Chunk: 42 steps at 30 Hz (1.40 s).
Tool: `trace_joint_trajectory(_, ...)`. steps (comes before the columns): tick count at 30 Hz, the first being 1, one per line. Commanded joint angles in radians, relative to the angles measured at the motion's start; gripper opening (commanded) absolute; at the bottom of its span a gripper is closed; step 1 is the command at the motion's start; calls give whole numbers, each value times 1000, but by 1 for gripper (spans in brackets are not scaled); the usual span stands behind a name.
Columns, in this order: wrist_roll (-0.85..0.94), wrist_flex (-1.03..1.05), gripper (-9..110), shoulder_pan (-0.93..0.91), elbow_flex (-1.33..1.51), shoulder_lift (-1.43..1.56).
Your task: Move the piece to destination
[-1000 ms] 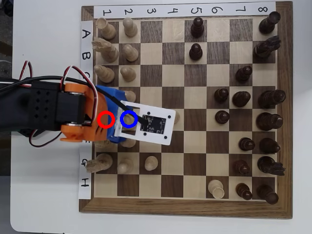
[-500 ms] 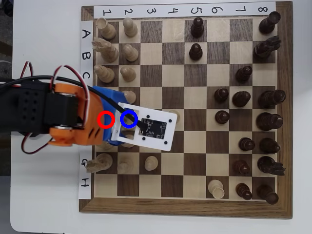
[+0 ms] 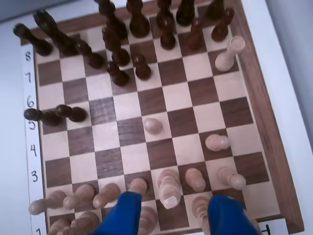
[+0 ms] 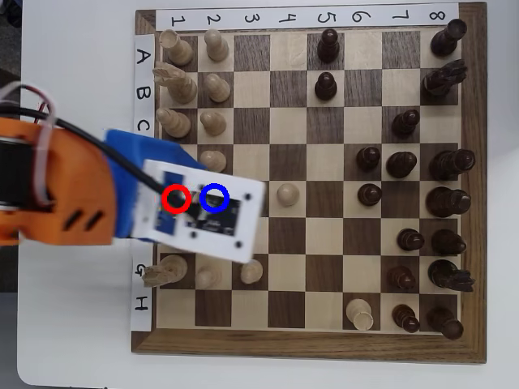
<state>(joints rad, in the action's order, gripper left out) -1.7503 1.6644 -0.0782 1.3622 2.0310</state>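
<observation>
In the wrist view my gripper (image 3: 173, 215) is open. Its two blue fingers (image 3: 124, 215) stand wide apart at the bottom edge. The piece (image 3: 168, 188), a tall pale cream one, stands upright on the board between them, with a gap on each side. In the overhead view the orange and blue arm (image 4: 73, 194) and its white wrist board (image 4: 219, 215) cover the piece and the fingers. The destination's blue ring (image 4: 214, 210) is drawn over that board, beside a red ring (image 4: 175, 210). The square under the blue ring is hidden.
Pale pawns (image 3: 195, 178) crowd close on both sides of the piece. A lone pale pawn (image 4: 287, 193) stands just right of the wrist board. Dark pieces (image 4: 442, 162) fill the right columns of the chessboard (image 4: 308, 340). Another pale piece (image 4: 358, 313) stands at the lower right.
The arm has drawn back to the left and looms larger in the overhead view. Its wrist board has shifted left, uncovering the lone pale pawn.
</observation>
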Motion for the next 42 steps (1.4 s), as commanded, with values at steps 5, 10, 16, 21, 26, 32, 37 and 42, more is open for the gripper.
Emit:
trace_joint_trajectory(5,210,48,19,-21,-442,265)
trace_joint_trajectory(10,445,48,15,-87,-515,301)
trace_joint_trajectory(16,698,44,1,-278,-692,276)
trace_joint_trajectory(21,885,32,0,-422,-769,267)
trace_joint_trajectory(26,1011,21,0,-586,-787,272)
trace_joint_trajectory(32,1293,29,0,-871,-719,288)
trace_joint_trajectory(37,1401,-94,0,-957,-497,302)
trace_joint_trajectory(42,1488,-360,0,-1045,-150,365)
